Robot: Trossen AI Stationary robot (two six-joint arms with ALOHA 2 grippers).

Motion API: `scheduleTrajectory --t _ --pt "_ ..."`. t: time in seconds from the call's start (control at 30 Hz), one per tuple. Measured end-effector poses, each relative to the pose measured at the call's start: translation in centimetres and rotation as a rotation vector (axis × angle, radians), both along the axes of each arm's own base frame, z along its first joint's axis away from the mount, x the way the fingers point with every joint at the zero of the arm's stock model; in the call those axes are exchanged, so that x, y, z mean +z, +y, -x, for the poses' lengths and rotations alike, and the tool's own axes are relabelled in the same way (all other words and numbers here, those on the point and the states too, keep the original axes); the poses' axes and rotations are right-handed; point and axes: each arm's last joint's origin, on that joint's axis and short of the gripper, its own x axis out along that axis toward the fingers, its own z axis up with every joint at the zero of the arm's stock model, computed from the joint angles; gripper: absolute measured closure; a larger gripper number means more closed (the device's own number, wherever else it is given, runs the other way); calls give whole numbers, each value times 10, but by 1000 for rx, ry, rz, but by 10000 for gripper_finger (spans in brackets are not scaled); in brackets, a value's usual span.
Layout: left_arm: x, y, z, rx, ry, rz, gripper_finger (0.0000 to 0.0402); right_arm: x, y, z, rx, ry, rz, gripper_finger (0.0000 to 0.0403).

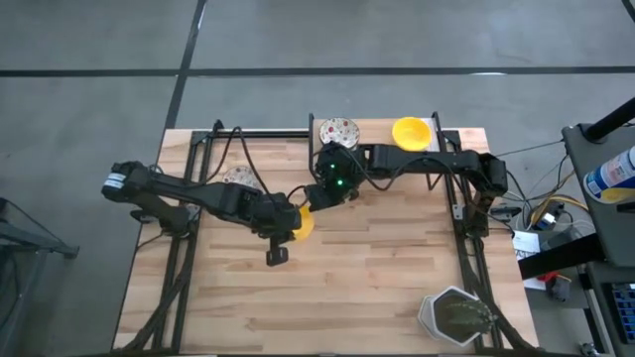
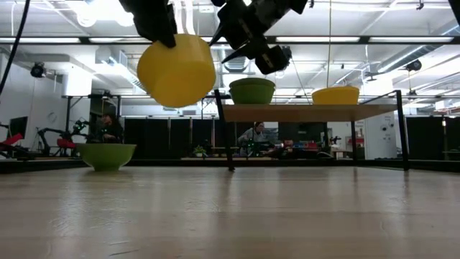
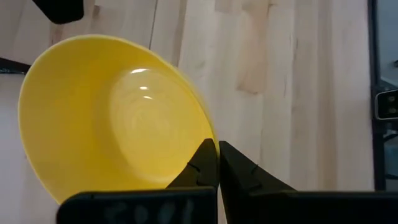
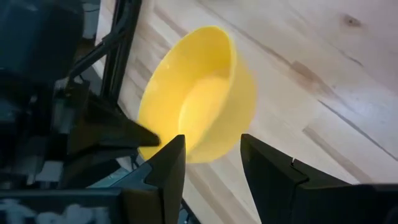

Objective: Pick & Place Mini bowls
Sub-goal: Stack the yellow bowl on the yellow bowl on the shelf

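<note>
A: What is being risked here?

B: A yellow bowl [image 1: 300,222] is being held in the air above the middle of the worktop [image 1: 377,278], its rim being pinched by the left pincer [image 3: 217,163]. The right pincer [image 4: 210,158] is being held spread just beside the same bowl. By my judgement, the bowl could be knocked loose or dropped if a handover is being attempted and the thin rim grip is released too early.

A: And the other bowls?

B: A second yellow bowl [image 1: 411,132] and a speckled bowl [image 1: 338,132] are being kept on the raised shelf [image 2: 309,112] at the far edge. Another speckled bowl [image 1: 238,178] is sitting on the worktop by the left arm. Nothing is being seen inside any bowl.
</note>
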Motion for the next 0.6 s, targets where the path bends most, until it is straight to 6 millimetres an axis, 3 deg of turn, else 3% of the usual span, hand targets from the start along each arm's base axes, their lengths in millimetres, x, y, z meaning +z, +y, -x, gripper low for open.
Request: scheduleTrajectory --t 0.17,0.6 --pt "-4 -1 -9 -8 15 -16 401 -5 0 0 -2 26 -6 252" --pt "9 -7 -31 -85 84 -115 401 -11 1 4 9 83 -10 253"
